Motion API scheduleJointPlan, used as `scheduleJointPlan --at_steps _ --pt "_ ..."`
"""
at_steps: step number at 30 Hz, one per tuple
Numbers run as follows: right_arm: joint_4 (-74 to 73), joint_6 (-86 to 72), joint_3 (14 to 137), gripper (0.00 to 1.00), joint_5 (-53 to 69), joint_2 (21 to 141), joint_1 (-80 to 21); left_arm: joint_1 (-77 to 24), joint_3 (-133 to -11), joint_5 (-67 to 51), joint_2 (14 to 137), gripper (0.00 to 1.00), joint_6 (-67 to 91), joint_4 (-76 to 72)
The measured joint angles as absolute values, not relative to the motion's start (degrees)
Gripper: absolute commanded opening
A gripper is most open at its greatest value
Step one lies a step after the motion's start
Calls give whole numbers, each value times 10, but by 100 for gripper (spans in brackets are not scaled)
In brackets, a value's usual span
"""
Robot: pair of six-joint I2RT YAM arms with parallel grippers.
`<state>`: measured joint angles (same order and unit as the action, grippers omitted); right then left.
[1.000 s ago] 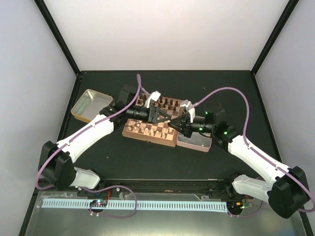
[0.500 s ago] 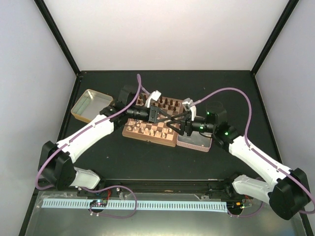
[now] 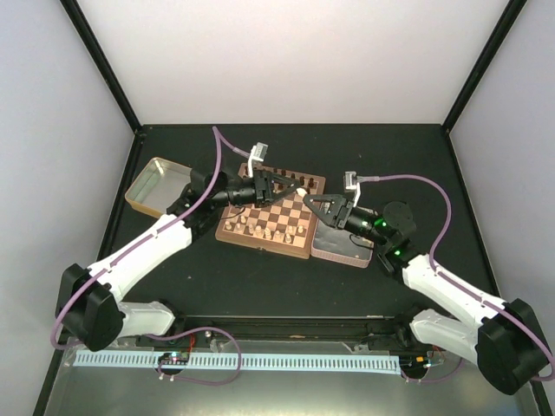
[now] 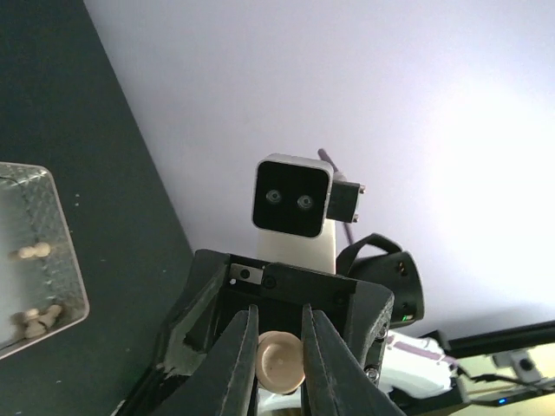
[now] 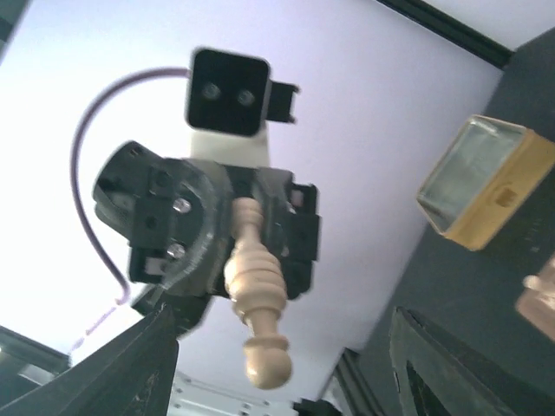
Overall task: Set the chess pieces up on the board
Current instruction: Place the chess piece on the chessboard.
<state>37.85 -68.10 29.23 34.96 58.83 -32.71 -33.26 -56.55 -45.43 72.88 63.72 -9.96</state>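
Arms drew apart; left hand (image 3: 293, 187) pinches a tan chessman (image 5: 251, 290) between its fingers (image 4: 238, 368) (right hand (image 3: 323, 205) open).

Overhead view is lit evenly and brightly from above. The white backdrop is nearly blown out, while the black desk (image 3: 217, 269) is rendered dark, with only faint shadows. In the left wrist view, the right side is whitened by glare. In the right wrist view, the chess piece (image 5: 253, 295) is backlit and the lower corners are blurred.
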Motion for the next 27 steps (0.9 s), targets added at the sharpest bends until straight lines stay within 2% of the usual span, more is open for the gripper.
scheduleJointPlan --at_steps 7,21,27 --pt "465 -791 293 46 330 591 -327 -333 -541 -432 717 2 719 -164" --pt "463 -827 294 20 320 592 -327 -333 -537 -422 712 2 753 -192" --pt "463 -833 298 5 321 599 -327 -333 -529 -422 712 2 755 -197"
